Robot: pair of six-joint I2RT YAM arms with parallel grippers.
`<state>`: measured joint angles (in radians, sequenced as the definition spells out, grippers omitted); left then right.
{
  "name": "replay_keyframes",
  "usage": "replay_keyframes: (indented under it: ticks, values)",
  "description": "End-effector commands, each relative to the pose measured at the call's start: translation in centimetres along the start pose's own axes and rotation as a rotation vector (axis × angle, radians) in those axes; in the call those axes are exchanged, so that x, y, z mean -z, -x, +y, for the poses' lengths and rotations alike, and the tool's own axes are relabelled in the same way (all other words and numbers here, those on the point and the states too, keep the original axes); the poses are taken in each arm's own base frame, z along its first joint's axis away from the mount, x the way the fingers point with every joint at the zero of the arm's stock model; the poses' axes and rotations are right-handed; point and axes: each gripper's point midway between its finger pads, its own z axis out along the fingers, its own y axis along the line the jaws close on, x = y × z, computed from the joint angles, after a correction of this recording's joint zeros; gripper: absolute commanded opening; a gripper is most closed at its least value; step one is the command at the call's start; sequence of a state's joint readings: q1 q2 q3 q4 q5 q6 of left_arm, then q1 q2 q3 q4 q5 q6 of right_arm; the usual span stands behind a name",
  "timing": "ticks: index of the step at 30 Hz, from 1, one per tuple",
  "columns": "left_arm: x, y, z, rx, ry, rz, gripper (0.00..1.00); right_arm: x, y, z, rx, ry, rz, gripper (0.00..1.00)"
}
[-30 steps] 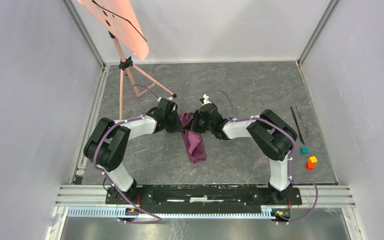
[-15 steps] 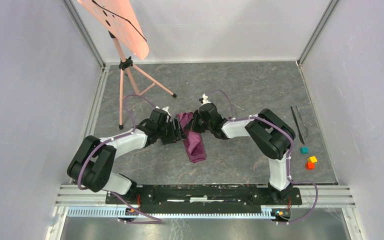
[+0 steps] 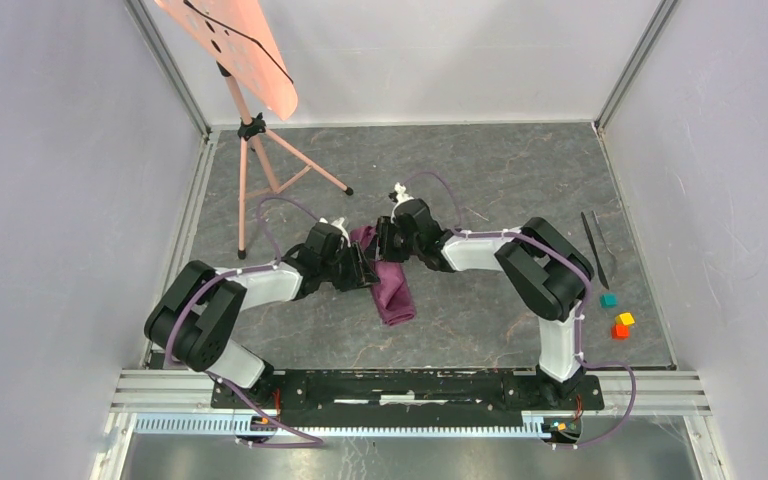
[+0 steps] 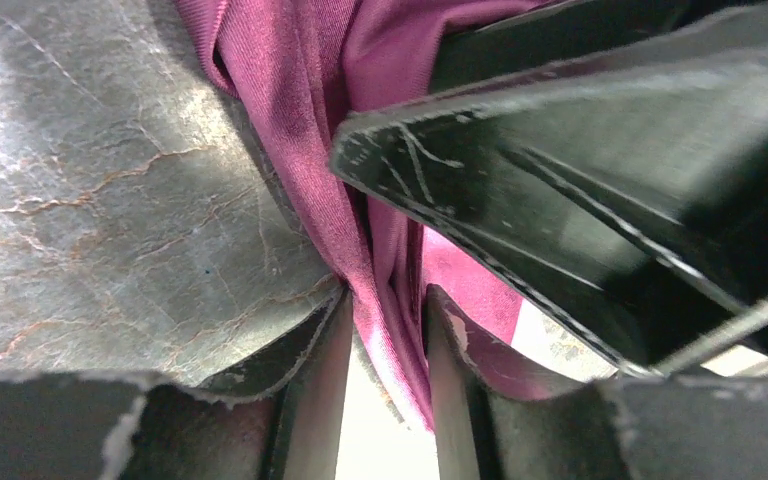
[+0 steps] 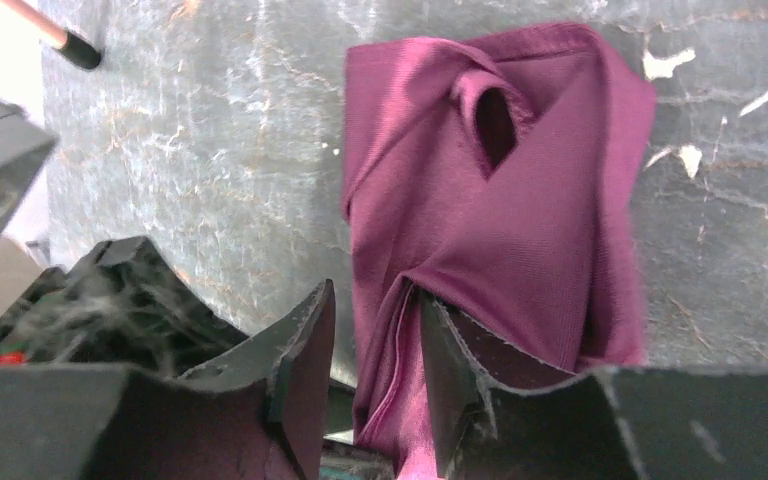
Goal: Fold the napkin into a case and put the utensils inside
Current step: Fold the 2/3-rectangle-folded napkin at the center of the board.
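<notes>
The plum-maroon napkin (image 3: 395, 295) lies bunched and partly folded at the middle of the table. My left gripper (image 3: 365, 268) is at its left edge and my right gripper (image 3: 382, 245) is at its far end. In the left wrist view a fold of the napkin (image 4: 290, 90) runs between the nearly closed fingers of the left gripper (image 4: 385, 300). In the right wrist view the napkin (image 5: 500, 210) rises from the table into the narrow gap of the right gripper (image 5: 375, 295). The two utensils (image 3: 594, 248) lie at the far right, apart from both grippers.
A pink tripod stand (image 3: 260, 150) with an orange board stands at the back left; one foot (image 5: 60, 38) shows in the right wrist view. Teal (image 3: 608, 299), yellow (image 3: 626, 319) and orange (image 3: 620, 330) cubes lie near the right wall.
My left gripper has moved nearer, along the napkin's left edge. The right gripper has hardly moved. The napkin has kept about the same length.
</notes>
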<state>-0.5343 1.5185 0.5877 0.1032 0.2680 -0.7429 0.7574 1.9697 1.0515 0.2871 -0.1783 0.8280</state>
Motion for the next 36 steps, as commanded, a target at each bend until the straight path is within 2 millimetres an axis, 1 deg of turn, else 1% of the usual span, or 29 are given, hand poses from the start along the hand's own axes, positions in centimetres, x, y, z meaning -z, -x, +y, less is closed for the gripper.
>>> replay_keyframes:
  ticks: [1,5,7,10,14,17,22,25,28,29,31,32,33,36]
  values:
    - [-0.3,-2.9,3.1,0.055,0.088,0.054,0.40,3.1,4.4,2.8,0.188,0.013,-0.069,0.49]
    - [-0.3,-3.2,3.3,0.062,0.087,0.058,0.38,5.1,6.2,2.0,0.240,-0.027,-0.107,0.65]
    - [-0.3,-3.3,3.3,0.063,0.085,0.058,0.37,5.6,7.2,1.6,0.260,-0.036,-0.124,0.70]
    - [-0.3,-3.4,3.4,0.065,0.088,0.060,0.36,5.4,8.1,0.8,0.262,-0.053,-0.121,0.72]
    - [-0.4,-3.6,3.4,0.070,0.088,0.068,0.35,4.3,9.0,0.8,0.276,-0.048,-0.116,0.74]
    - [-0.4,-3.5,3.4,0.072,0.084,0.067,0.34,3.2,8.9,0.1,0.281,-0.075,-0.082,0.73]
    - [-0.3,-3.4,3.2,0.069,0.081,0.065,0.33,3.3,9.2,0.0,0.283,-0.078,-0.101,0.74]
    - [-0.2,-3.3,2.8,0.065,0.067,0.067,0.34,3.0,8.7,0.2,0.292,-0.045,-0.088,0.74]
    - [0.1,-3.0,2.2,0.058,0.045,0.060,0.37,2.2,8.0,1.2,0.300,0.031,-0.068,0.72]
    - [0.2,-2.9,2.0,0.056,0.036,0.058,0.40,2.0,7.8,1.6,0.301,0.052,-0.066,0.72]
    - [0.7,-2.4,1.3,0.051,0.025,0.044,0.49,1.7,7.2,2.7,0.304,0.118,-0.057,0.71]
    - [1.0,-2.0,1.1,0.055,0.019,0.033,0.52,1.4,6.9,3.3,0.299,0.154,-0.055,0.71]
    - [1.4,-1.5,0.9,0.069,0.011,0.014,0.53,1.2,6.6,4.1,0.293,0.206,-0.048,0.71]
    - [2.6,0.0,0.9,0.119,-0.011,-0.040,0.55,0.2,5.1,4.7,0.260,0.280,-0.002,0.69]
